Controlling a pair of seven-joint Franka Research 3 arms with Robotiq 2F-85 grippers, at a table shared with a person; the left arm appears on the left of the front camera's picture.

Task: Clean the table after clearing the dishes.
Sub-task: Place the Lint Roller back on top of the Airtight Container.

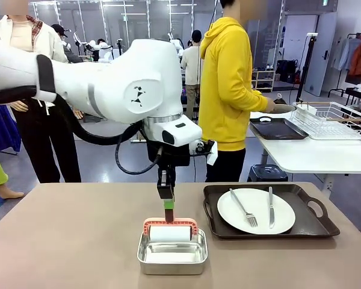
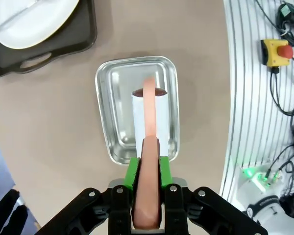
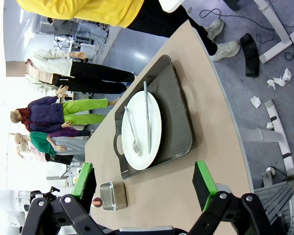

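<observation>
The plain matte taupe surface (image 1: 66, 241) lies mostly bare around the left fingers (image 1: 168, 211), which are clamped narrow on the upright salmon-pink handle of a cleaning roller (image 1: 170, 232). In the left wrist view the green pads (image 2: 132, 172) press that handle from both sides. Straight below the left fingers the roller's white drum is coming down into a shiny rectangular steel pan (image 1: 171, 265). Off to the robot's right of these fingers sits a dark handled tray (image 1: 313, 226) carrying a round white plate (image 1: 260, 205) with a metal fork (image 1: 243, 209) and knife (image 1: 271, 208). The right fingers (image 3: 143, 169) are spread wide and empty, with that tray ahead of them. Beyond, a person in a yellow hoodie (image 1: 228, 90) faces a smaller white table where a second dark tray (image 1: 277, 129) lies beside a wire rack (image 1: 331, 117). Clearing looks half done, and the step in hand is setting the roller down in the pan. The next move calls for settling the drum inside the pan's walls without dragging the light pan, then letting go of the handle.
</observation>
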